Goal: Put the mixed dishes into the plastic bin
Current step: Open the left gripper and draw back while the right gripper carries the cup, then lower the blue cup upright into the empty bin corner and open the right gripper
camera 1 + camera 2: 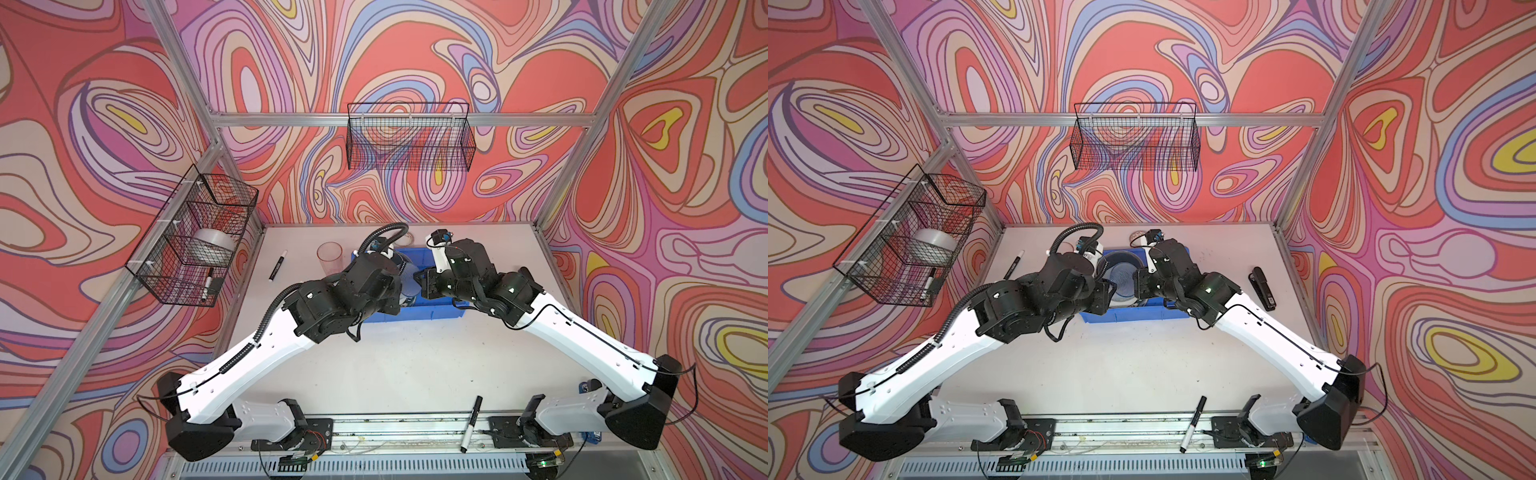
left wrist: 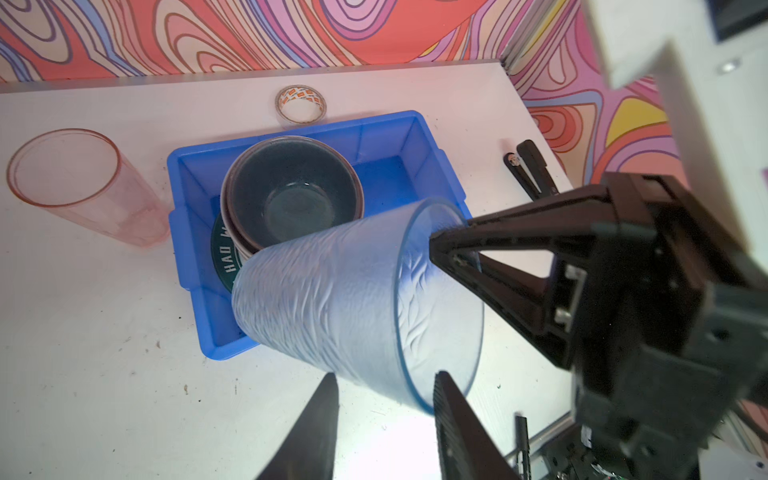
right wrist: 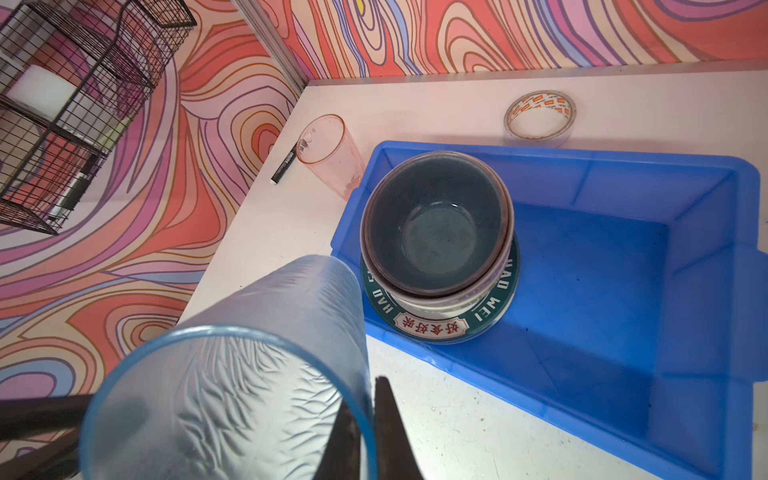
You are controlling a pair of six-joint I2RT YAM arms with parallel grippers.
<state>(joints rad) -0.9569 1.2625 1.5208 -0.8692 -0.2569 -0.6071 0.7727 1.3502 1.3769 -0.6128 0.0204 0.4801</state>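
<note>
A bluish translucent tumbler (image 2: pixel 332 299) hangs tilted above the near side of the blue plastic bin (image 2: pixel 399 137). My right gripper (image 3: pixel 368 390) is shut on the tumbler's (image 3: pixel 249 353) rim, one finger inside and one outside. My left gripper (image 2: pixel 384 382) stands open below that rim, its fingers apart and not clamping the wall. In the bin (image 3: pixel 623 162) a dark blue bowl (image 3: pixel 436 220) is nested in paler bowls on a white plate with a dark lettered rim (image 3: pixel 436 328). A pink tumbler (image 3: pixel 332 153) stands on the table left of the bin.
A tape roll (image 3: pixel 540 114) lies behind the bin. A marker (image 1: pixel 277 266) lies left of the pink tumbler (image 1: pixel 330 255), another (image 1: pixel 471 424) at the front rail. A black stapler (image 1: pixel 1262 289) lies right of the bin. Wire baskets (image 1: pixel 409 137) (image 1: pixel 195 237) hang on the walls.
</note>
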